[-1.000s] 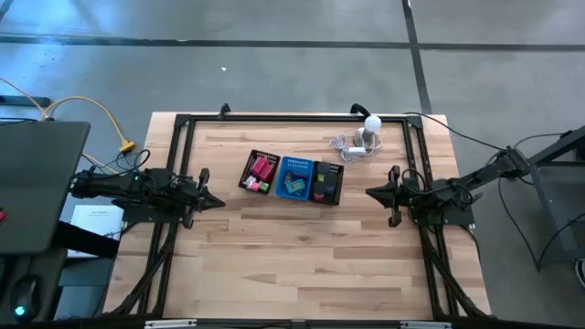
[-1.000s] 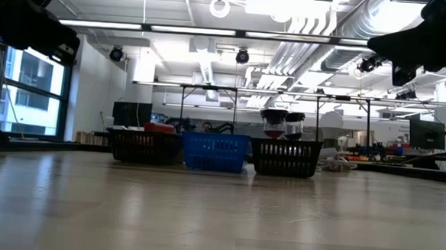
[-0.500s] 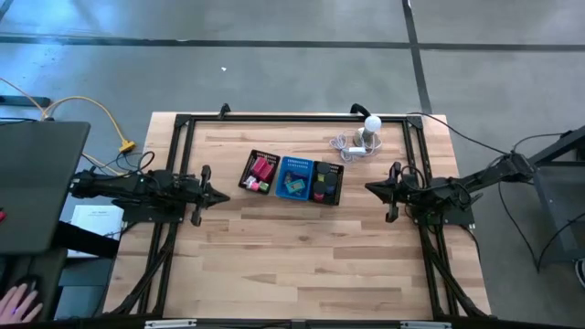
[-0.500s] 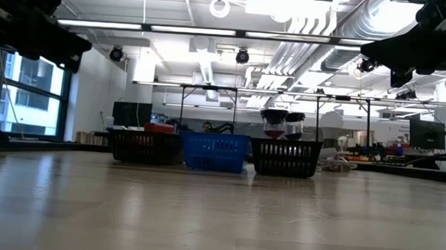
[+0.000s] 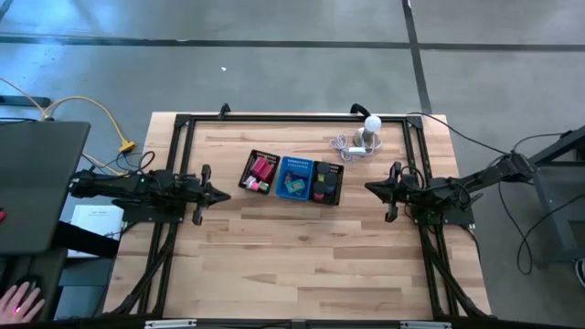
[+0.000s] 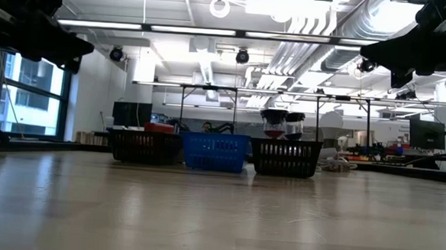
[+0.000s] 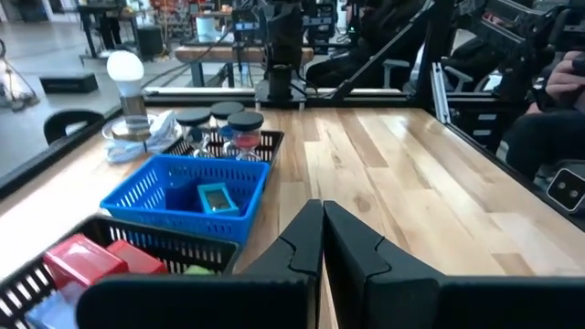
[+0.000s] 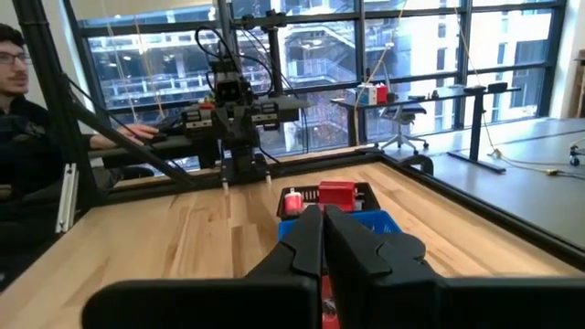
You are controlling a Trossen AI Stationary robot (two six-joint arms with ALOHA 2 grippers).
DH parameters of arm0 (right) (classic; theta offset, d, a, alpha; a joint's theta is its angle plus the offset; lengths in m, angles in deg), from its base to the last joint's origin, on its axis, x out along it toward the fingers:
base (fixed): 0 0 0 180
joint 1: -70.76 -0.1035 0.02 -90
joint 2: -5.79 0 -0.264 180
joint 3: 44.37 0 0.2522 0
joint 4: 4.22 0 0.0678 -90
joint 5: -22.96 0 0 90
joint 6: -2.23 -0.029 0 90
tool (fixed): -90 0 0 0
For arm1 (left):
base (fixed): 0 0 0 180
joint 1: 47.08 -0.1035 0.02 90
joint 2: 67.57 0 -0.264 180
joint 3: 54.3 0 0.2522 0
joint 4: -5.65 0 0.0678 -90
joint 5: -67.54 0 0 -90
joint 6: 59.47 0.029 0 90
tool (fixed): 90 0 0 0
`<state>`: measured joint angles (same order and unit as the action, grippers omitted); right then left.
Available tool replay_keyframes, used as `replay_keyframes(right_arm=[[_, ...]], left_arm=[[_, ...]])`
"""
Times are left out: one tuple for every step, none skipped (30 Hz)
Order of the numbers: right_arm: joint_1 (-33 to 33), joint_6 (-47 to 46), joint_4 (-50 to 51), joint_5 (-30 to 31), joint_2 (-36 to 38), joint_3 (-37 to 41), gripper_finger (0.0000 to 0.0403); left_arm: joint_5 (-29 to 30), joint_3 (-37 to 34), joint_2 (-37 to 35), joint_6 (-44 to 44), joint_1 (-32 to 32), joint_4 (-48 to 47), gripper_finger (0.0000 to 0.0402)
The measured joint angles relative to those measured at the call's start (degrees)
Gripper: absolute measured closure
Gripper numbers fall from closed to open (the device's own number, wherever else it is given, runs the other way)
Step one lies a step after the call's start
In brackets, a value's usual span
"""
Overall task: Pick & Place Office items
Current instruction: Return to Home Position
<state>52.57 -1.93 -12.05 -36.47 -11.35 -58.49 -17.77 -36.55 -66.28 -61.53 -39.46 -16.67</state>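
Observation:
The office items lie in three baskets side by side, black, blue and black (image 5: 294,177), on the wooden table. Pink and red blocks (image 5: 262,170) fill the left basket. A teal piece (image 7: 217,197) sits in the blue basket, and dark-capped sand timers stand in the right basket. My left gripper (image 5: 226,196) hovers shut over the table's left side, pointing level at the baskets. My right gripper (image 5: 367,190) hovers shut on the right, facing the baskets. Both hold nothing; shut fingers show in the wrist views (image 7: 322,228) (image 8: 322,228).
A white ball-topped gadget (image 5: 369,130) with a coiled cable stands behind the baskets' right end. A black frame (image 5: 292,117) runs along the table's edges. Bare wood lies in front of the baskets. A person's hand (image 5: 18,300) shows off the near left corner; a person (image 8: 23,100) sits beyond the table.
My left gripper has turned a little, its fingertips swinging toward the table's far edge and sinking slightly, then kept still. It stays shut. The baskets and their pieces have not moved.

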Motion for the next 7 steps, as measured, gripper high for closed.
replay_keyframes(right_arm=[[0.0, -0.3, 0.0, 0.0, 0.0, 0.0, 0.0399], [0.0, -0.6, 0.3, 0.0, 0.0, 0.0, 0.0399], [0.0, -0.9, 0.8, 0.0, 0.0, 0.0, 0.0399], [0.0, -1.6, 1.5, -0.1, 0.0, 0.0, 0.0399], [0.0, -1.9, 2.2, -0.3, 0.0, 0.0, 0.0399], [0.0, -2.0, 2.7, -0.5, 0.0, 0.0, 0.0399], [0.0, -2.0, 3.2, -0.5, 0.0, 0.0, 0.0399]], left_arm=[[0.0, 0.0, 0.3, -0.6, 0.0, 0.1, 0.0397], [0.0, 0.0, 0.6, -1.0, 0.0, 0.2, 0.0397], [0.1, 0.0, 1.0, -1.3, 0.0, 0.6, 0.0397], [0.2, -0.1, 1.3, -1.4, 0.0, 1.5, 0.0397], [0.2, -0.2, 1.6, -1.3, 0.0, 2.4, 0.0397], [0.2, -0.3, 1.9, -1.2, 0.0, 3.6, 0.0397], [0.2, -0.4, 2.0, -1.2, 0.0, 4.7, 0.0397]])
